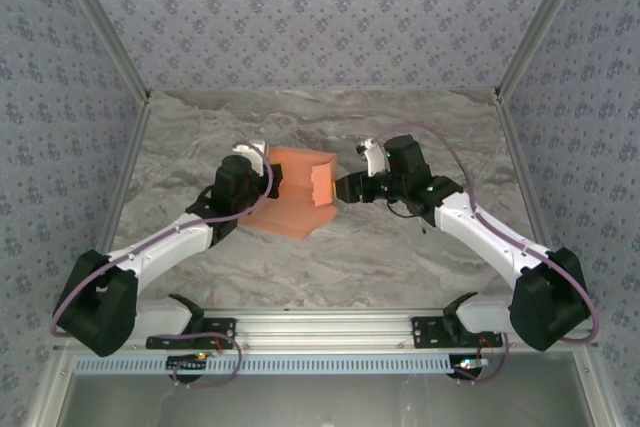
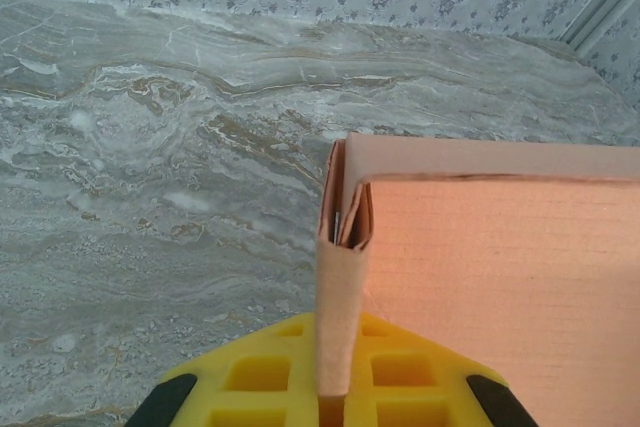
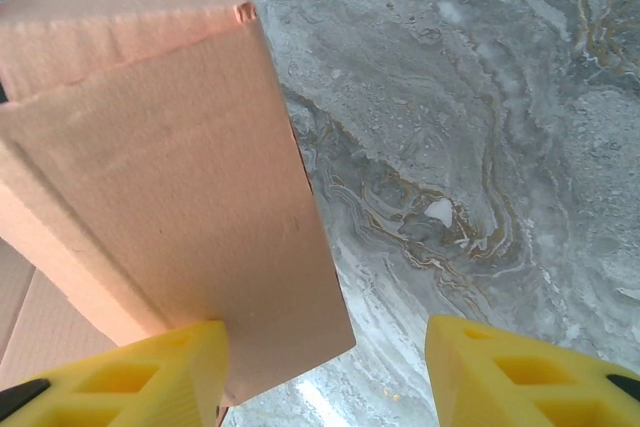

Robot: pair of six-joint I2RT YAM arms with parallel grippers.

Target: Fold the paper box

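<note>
While both arms reach inward over the grey marbled desk (image 1: 400, 267), the paper box (image 1: 298, 197) sits between them, a little left of the desk's centre.

Condition of the box: salmon-orange card, only partly formed. From above, one flat panel lies on the desk toward the near side, and other panels stand up along the far side and on the right.

Left claw (image 1: 273, 179): positioned at the box's left edge. The left wrist view shows its yellow fingers (image 2: 260, 382) drawn together on a narrow upright strip of card that rises between them and is doubled over at its top. A broad panel joins that strip on the right, with a low wall running along its far edge. Finding: clamped on the box.

Right claw (image 1: 343, 190): positioned just beside the box's raised right panel. In the right wrist view its two yellow fingers stand well apart. The finger at the left of that view (image 3: 150, 367) meets the lower edge of a large card panel. The other finger (image 3: 520, 367) is clear of the card, and bare desk shows between the two. Finding: jaws apart, nothing clamped. Whether the left-hand finger presses the panel or merely touches it cannot be told.

Surroundings: patterned walls (image 1: 320, 17) enclose the desk on three sides. A metal rail (image 1: 330, 327) at the near edge carries both arm bases.
</note>
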